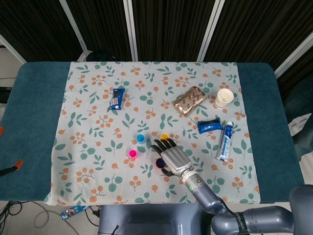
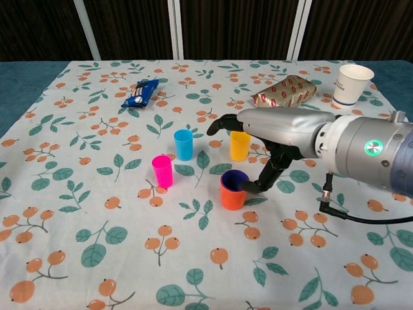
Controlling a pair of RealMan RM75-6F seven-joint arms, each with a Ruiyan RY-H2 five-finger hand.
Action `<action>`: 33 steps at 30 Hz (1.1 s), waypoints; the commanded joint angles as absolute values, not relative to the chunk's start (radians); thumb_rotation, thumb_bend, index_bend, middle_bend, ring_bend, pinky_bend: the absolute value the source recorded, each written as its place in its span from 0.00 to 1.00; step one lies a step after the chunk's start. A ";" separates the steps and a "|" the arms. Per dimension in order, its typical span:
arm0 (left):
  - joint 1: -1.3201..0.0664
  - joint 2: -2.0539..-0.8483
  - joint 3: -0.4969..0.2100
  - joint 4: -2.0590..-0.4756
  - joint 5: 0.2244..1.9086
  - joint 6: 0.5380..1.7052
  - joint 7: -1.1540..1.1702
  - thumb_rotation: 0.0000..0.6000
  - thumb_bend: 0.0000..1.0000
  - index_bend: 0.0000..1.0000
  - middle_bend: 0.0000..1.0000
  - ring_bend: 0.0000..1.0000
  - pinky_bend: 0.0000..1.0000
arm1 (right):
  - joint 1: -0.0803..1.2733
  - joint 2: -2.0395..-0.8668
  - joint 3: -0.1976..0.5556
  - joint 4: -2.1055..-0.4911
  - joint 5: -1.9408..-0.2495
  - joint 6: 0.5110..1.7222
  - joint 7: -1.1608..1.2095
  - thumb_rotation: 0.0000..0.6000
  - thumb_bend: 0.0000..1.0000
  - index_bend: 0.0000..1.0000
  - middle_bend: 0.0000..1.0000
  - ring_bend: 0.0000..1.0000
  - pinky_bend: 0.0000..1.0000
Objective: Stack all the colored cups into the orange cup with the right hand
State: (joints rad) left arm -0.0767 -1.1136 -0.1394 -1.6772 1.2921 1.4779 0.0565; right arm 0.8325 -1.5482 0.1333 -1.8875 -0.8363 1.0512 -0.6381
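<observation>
Purple cup (image 2: 233, 179) nested w/ rim proud of orange cup (image 2: 231, 196), right hand (image 2: 271, 132) spread above, thumb seemingly touching rim.

The right hand (image 2: 271, 139) looks like smooth brushed-silver metal with black fingers. Orange cup (image 2: 232, 197), purple cup (image 2: 233, 180), yellow cup (image 2: 239, 145), blue cup (image 2: 184, 144) and pink cup (image 2: 162, 171) all look like smooth plastic. Tablecloth (image 2: 84, 213) is matt printed cloth; the white cup (image 2: 350, 84) near its far right corner looks like paper.

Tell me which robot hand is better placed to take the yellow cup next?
Right. The right robot hand hovers beside the yellow cup, fingers spread; the left hand shows only at the far left edge of the head view.
</observation>
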 commanded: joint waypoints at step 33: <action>-0.075 -1.103 -0.151 -1.669 1.275 1.474 0.027 1.00 0.12 0.04 0.00 0.00 0.00 | 0.975 -1.641 0.284 -1.679 -0.569 1.061 -0.735 1.00 0.40 0.22 0.00 0.00 0.04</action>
